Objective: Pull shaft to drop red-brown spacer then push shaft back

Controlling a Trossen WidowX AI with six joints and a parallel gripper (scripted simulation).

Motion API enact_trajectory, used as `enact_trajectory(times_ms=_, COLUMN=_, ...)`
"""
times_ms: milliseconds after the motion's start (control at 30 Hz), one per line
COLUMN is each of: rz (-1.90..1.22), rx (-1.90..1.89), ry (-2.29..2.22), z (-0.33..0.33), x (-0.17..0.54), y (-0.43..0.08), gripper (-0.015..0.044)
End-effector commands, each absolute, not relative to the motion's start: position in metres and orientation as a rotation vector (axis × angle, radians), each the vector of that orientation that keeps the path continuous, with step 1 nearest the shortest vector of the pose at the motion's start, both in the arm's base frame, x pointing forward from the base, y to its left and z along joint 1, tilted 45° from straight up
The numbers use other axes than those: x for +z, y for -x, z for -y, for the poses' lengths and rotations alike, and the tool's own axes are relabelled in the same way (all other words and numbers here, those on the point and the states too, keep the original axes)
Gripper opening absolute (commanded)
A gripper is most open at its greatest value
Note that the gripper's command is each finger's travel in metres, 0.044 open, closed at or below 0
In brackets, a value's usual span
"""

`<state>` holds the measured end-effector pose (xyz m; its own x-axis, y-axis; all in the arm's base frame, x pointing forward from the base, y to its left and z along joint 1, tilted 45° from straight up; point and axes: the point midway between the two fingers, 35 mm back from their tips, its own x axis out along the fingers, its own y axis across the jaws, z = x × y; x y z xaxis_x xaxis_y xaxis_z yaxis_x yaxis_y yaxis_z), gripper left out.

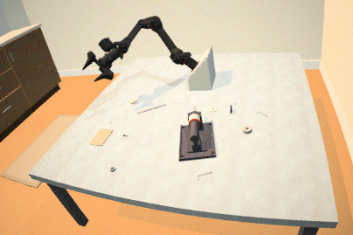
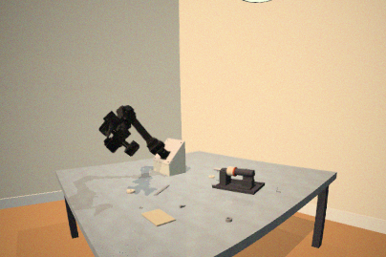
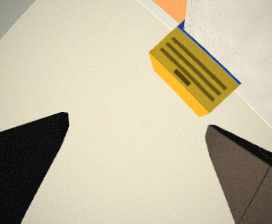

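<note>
The dark fixture stands on the table. Its shaft sticks out through the small support block. A cream spacer and the red-brown spacer sit in line on it, the red-brown one against the dark housing. Whether there are further spacers is too small to tell. My gripper is open and empty, raised in the air left of the arm's base, far from the fixture. The wrist view does not show the fixture.
The wedge-shaped arm base stands behind the fixture. Around lie a tan pad, a grey rod, a washer, a nut and a hex key. The wrist view shows a yellow box.
</note>
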<state>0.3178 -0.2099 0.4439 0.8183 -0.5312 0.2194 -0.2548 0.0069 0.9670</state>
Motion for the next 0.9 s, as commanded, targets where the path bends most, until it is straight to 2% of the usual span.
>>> enact_trajectory(times_ms=0, rz=0.559, rx=-0.304, ry=-1.747, z=0.201, x=0.384, y=-0.36, gripper=0.044)
enact_trajectory(times_ms=233, rz=0.418, rx=-0.446, ry=-1.989, z=0.156, x=0.276, y=-0.416, gripper=0.044)
enact_trajectory(times_ms=433, rz=0.312, rx=-0.6, ry=-2.12, z=0.102, x=0.184, y=-0.437, gripper=0.044)
enact_trajectory(times_ms=667, rz=0.22, rx=-0.796, ry=-2.184, z=0.033, x=0.08, y=-0.424, gripper=0.044)
enact_trajectory(times_ms=867, rz=0.183, rx=-0.943, ry=-2.164, z=-0.016, x=0.002, y=-0.381, gripper=0.044)
